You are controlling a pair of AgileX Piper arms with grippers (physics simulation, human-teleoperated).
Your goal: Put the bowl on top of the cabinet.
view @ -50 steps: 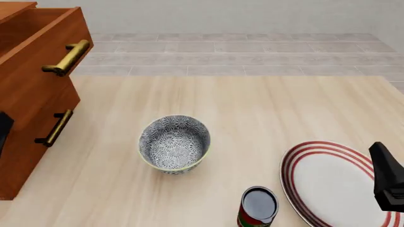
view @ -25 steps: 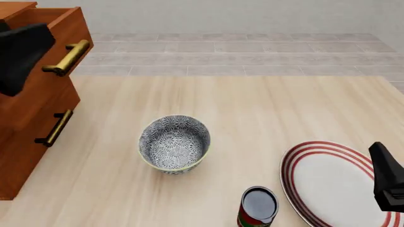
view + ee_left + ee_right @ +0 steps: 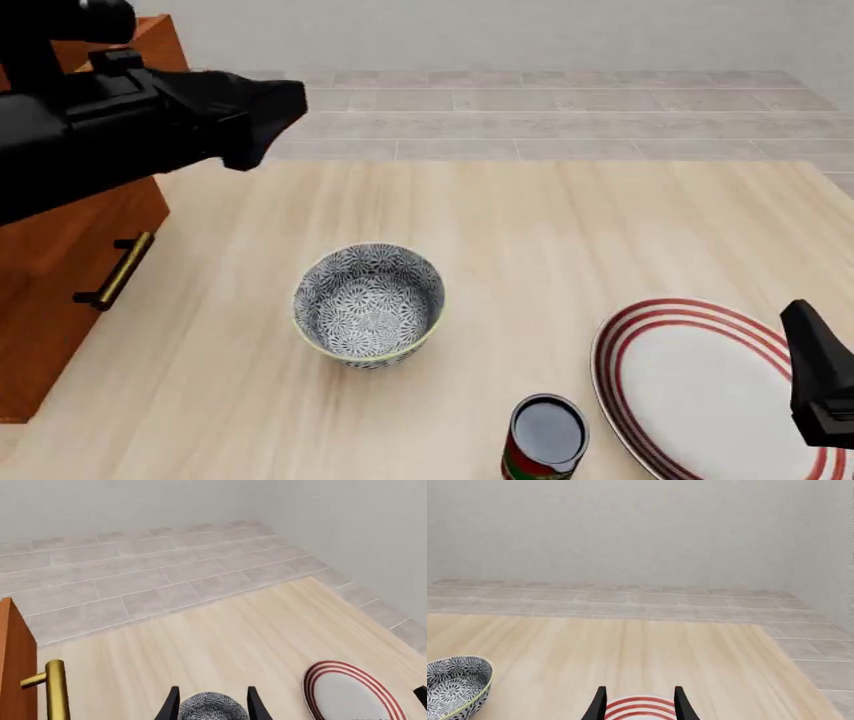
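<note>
The left gripper (image 3: 209,706) has swung out from beside the cabinet (image 3: 67,250), fingers spread and empty, the bowl (image 3: 368,304) apparently lined up between them on the table; the right gripper (image 3: 636,704) idles open.

bright, even, diffuse light throughout, sharp rendered edges, only faint soft shadows, no glare or blur.

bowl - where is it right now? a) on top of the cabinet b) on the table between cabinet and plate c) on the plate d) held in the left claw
b: the bowl sits on the bare table, apart from the cabinet on one side and the plate on the other, with no claw touching it.
</note>
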